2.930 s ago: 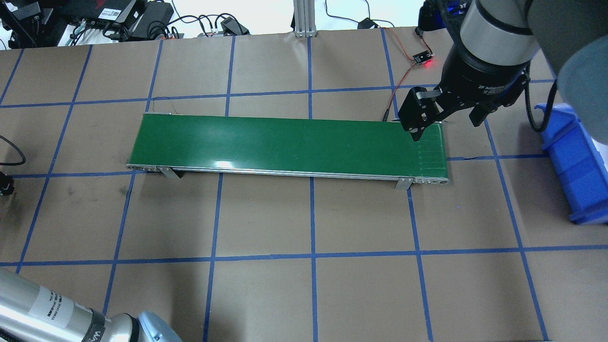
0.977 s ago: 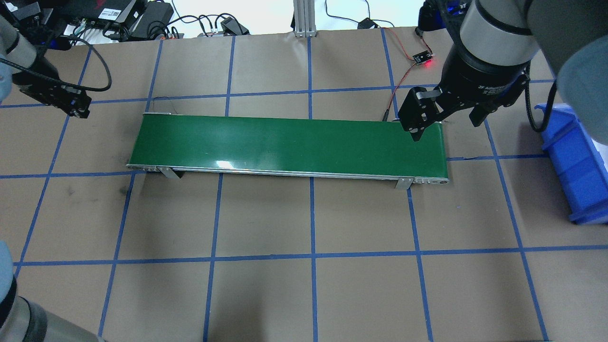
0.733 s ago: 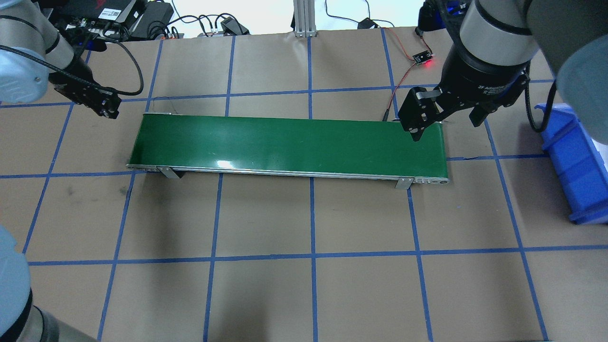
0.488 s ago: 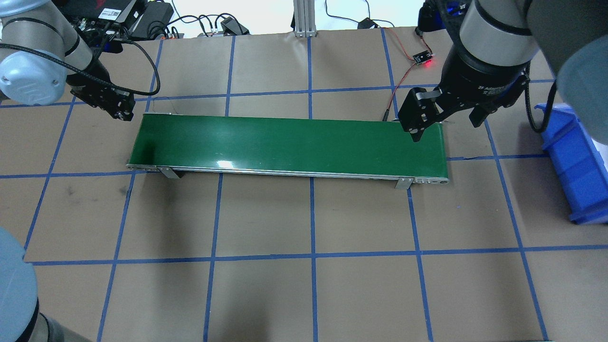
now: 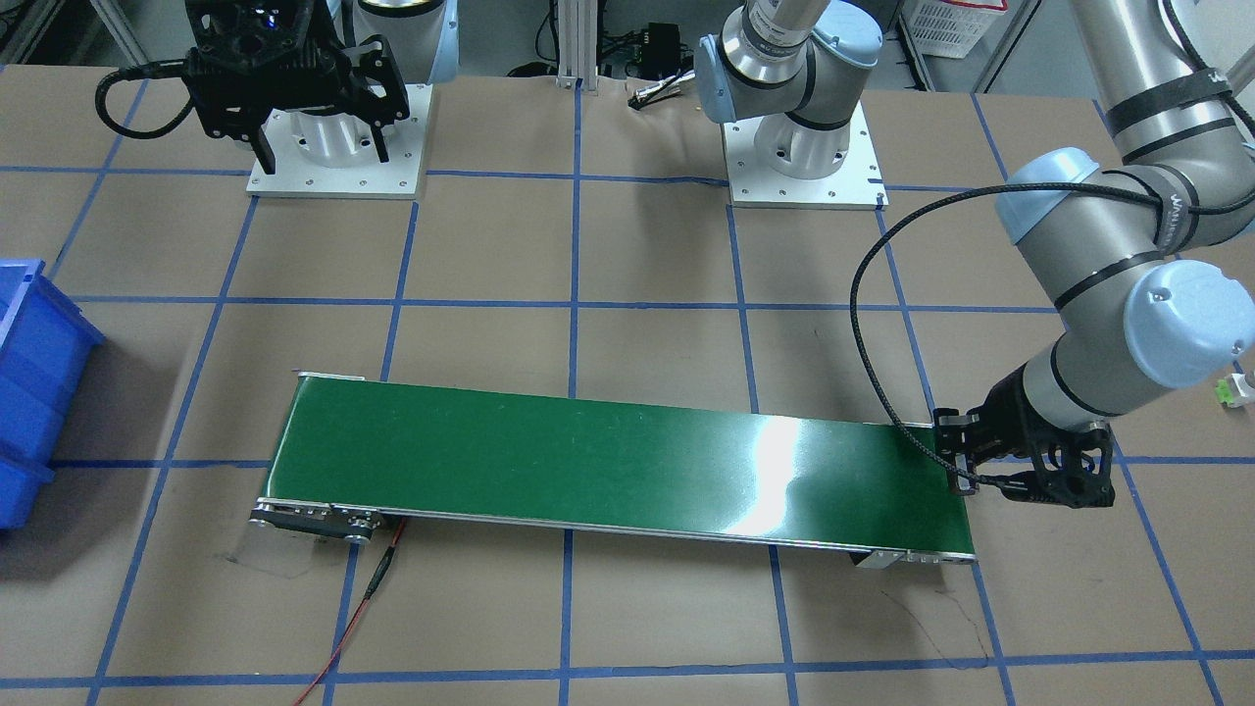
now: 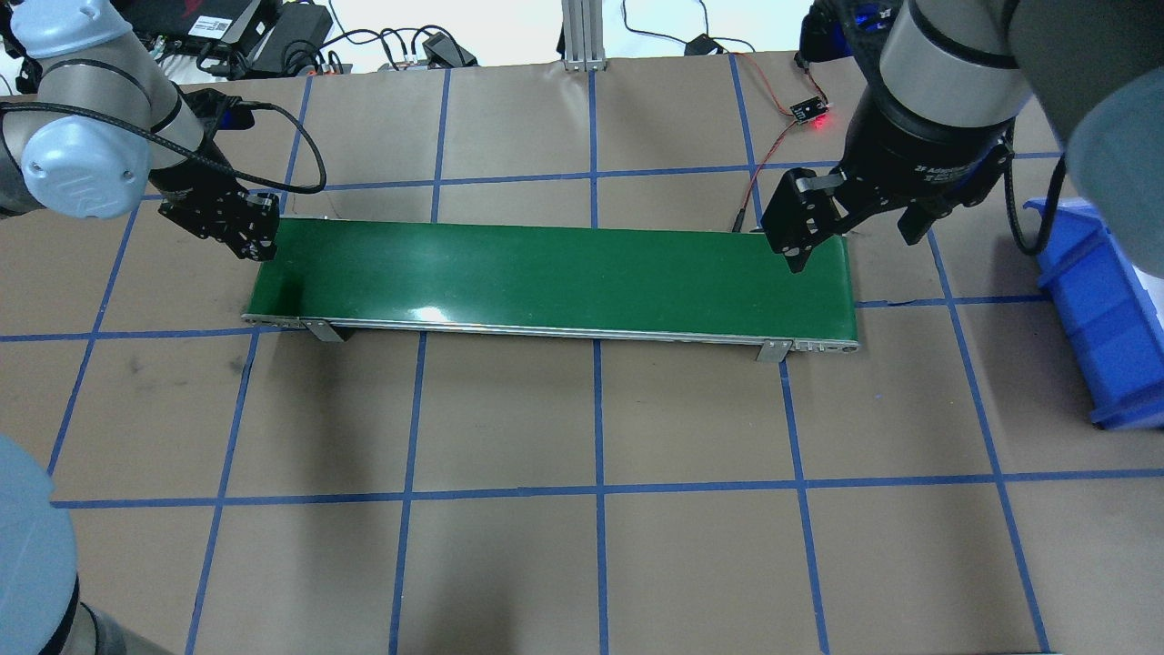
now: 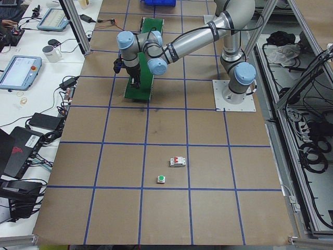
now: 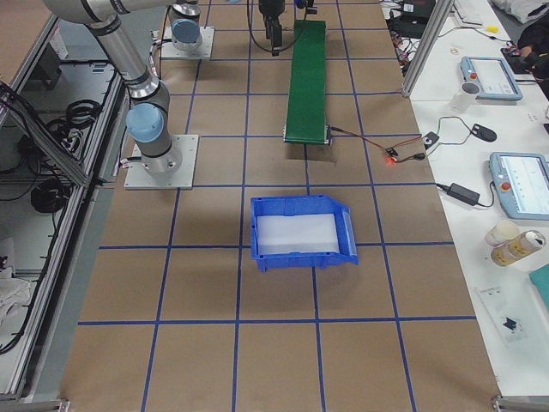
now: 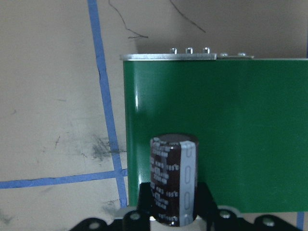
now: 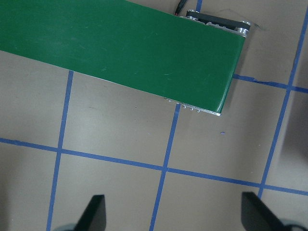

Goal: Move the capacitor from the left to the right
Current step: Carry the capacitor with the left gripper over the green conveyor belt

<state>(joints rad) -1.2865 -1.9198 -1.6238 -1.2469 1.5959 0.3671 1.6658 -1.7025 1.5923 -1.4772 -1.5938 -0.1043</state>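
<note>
Left gripper (image 9: 171, 214): fingers clamped on the capacitor (image 9: 173, 178), which lies on its side between them, above the left end of the belt (image 9: 240, 130). Contact with the belt cannot be told. Right gripper (image 6: 853, 227): fingers spread wide, empty, by the belt's right end. Judged: pick done. Left to do: release onto belt, travel right, right-side pickup.
</note>
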